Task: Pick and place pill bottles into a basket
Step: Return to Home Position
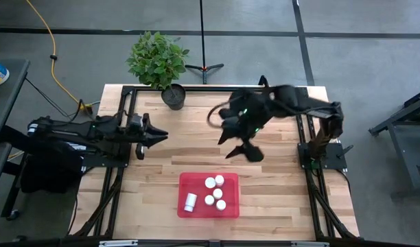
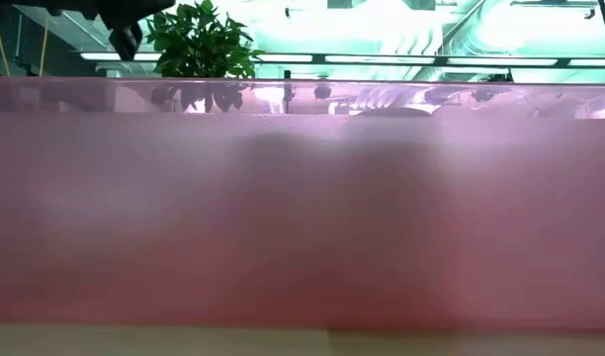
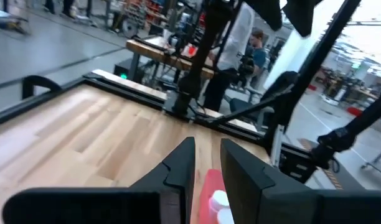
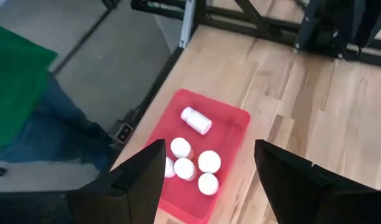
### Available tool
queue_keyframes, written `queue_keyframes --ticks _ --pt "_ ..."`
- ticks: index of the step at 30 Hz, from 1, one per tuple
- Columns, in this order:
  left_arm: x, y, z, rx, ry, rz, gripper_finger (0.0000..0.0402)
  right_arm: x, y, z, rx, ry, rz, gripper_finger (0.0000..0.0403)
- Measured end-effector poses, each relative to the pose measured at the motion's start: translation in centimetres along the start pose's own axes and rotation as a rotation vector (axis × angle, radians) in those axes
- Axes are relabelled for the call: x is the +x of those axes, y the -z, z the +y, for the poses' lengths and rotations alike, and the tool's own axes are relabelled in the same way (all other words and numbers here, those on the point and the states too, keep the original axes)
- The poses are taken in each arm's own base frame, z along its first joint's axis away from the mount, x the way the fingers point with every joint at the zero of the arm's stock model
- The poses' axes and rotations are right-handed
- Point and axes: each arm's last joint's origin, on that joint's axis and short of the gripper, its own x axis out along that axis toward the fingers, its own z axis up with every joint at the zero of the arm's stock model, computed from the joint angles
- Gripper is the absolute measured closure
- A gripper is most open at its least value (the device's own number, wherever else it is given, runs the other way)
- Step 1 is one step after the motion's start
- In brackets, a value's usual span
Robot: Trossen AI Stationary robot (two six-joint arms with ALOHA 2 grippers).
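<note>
Two dark arms reach over the wooden table (image 1: pixel 155 175). The right gripper (image 1: pixel 243 154), spread wide and empty, hovers just behind the red tray (image 1: pixel 193 182). The left gripper (image 1: pixel 155 135), fingers barely apart and holding nothing, sits at the left side. Six pill bottles (image 1: pixel 210 182) are in the tray, five upright and one white bottle (image 1: pixel 189 201) on its side.

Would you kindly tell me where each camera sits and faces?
High: overhead, straight down on the wooden table and both arms.
Low: table height, against the flat red plastic tray's wall; a dark arm part above.
Left wrist: across the table past the left pincer.
Right wrist: down past the right pincer onto the tray.
Shared: high and right wrist show six white-capped pill bottles.
</note>
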Motion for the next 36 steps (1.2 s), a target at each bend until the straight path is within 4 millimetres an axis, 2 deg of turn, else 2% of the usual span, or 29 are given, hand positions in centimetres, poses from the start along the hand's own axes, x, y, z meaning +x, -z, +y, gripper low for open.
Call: queue_keyframes --ticks 4,7,12,18,24,30,33,36 --pt "-1.1 -0.2 0.2 0.000 -0.025 -0.026 0.0291 -2.6 1.2 -1.0 -0.005 -0.028 -0.045 0.0167" --pt "-1.8 -0.4 0.3 -0.003 -0.023 -0.039 0.0291 -4.2 3.0 -1.8 0.013 -0.008 -0.086 0.0167" --pt "-2.4 -0.4 0.4 -0.003 -0.042 -0.049 0.0291 -6.3 7.1 -2.4 0.063 0.088 -0.203 0.0167" --pt "-2.4 -0.3 0.6 0.009 -0.080 -0.042 0.0291 -8.1 12.9 -1.3 0.144 0.175 -0.363 0.0167" --pt "-2.4 -0.4 0.6 0.043 -0.086 -0.051 0.0291 -9.2 17.5 0.5 0.213 0.220 -0.498 0.0167" --pt "-2.3 -0.3 0.6 0.040 -0.073 -0.074 0.0291 -9.5 20.8 2.0 0.257 0.279 -0.686 0.0167" --pt "-2.3 0.9 0.9 0.029 -0.040 -0.128 0.0291 -9.1 22.6 2.4 0.307 0.317 -0.726 0.0167" --pt "-2.5 2.8 1.5 -0.005 0.025 -0.150 0.0291 -8.6 24.2 2.8 0.353 0.334 -0.751 0.0167"
